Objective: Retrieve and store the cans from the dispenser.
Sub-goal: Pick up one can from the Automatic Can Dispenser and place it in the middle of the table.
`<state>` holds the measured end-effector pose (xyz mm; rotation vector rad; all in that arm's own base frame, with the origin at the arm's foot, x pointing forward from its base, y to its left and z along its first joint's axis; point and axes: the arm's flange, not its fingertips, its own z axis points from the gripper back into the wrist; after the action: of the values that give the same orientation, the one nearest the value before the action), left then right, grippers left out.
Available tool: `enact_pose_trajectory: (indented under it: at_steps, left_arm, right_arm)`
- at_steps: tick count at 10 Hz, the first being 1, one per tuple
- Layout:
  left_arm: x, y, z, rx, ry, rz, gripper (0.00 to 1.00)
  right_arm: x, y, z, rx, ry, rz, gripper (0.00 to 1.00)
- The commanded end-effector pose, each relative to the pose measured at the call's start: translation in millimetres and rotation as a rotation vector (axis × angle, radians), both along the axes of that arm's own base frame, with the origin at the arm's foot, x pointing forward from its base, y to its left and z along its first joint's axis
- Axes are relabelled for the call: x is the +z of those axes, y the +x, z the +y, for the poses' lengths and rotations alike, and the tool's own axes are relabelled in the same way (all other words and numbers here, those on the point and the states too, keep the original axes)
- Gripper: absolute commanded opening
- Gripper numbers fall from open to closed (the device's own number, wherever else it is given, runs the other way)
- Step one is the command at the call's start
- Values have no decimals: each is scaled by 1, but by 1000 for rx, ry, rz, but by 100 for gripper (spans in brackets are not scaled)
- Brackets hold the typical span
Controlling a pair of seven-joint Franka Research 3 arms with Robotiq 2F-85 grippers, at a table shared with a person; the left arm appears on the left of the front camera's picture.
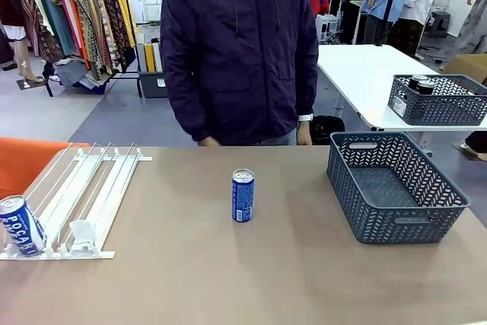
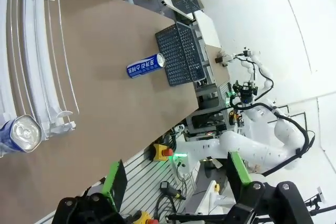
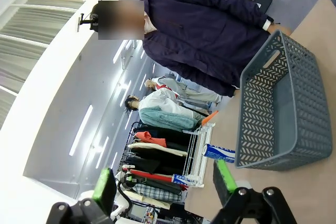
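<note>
Ahead of my left pincer (image 2: pixel 173 169), off to the side of one finger, a blue can (image 2: pixel 21 135) sits at the low near end of the dispenser (image 2: pixel 31 51), in an outer lane, its silver top facing me. Farther out from that pincer a second blue can (image 2: pixel 145 66) stands by itself on the bare table (image 2: pixel 105 108), between the dispenser and the dark grey basket (image 2: pixel 181 56). Both my pincers are spread wide with nothing between the green pads; the right pincer (image 3: pixel 164 170) hangs well short of the basket, whose near wall and open mouth lie ahead of it. By my reckoning the job has barely begun: the basket looks empty, so no can is stored, one can is out of the rack but not put away, and one is yet to be pulled. Beyond the brown table's far edge a person (image 1: pixel 240 51) in a dark jacket stands facing me; behind are clothes rails (image 1: pixel 72 13) and a white table (image 1: pixel 358 74) bearing another basket (image 1: pixel 437 104).
</note>
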<state>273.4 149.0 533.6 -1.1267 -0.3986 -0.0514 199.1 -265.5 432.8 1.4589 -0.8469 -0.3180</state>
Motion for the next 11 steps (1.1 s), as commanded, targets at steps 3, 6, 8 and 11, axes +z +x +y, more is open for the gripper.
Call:
enact_pose_trajectory:
  at_steps: [3, 6, 8, 11]
  left_arm:
    - [-2, -2, 4, -1, -22, -19, 100]
    - [13, -3, -7, 16, 145, -22, 100]
    - [28, 3, -36, -46, 636, 103, 100]
    - [6, 21, -73, -142, 1230, 323, 100]
  right_arm:
    - [5, 2, 0, -6, 8, -7, 100]
    - [5, 2, 0, -6, 8, -7, 100]
    - [5, 2, 0, -6, 8, -7, 100]
    - [5, 2, 0, -6, 8, -7, 100]
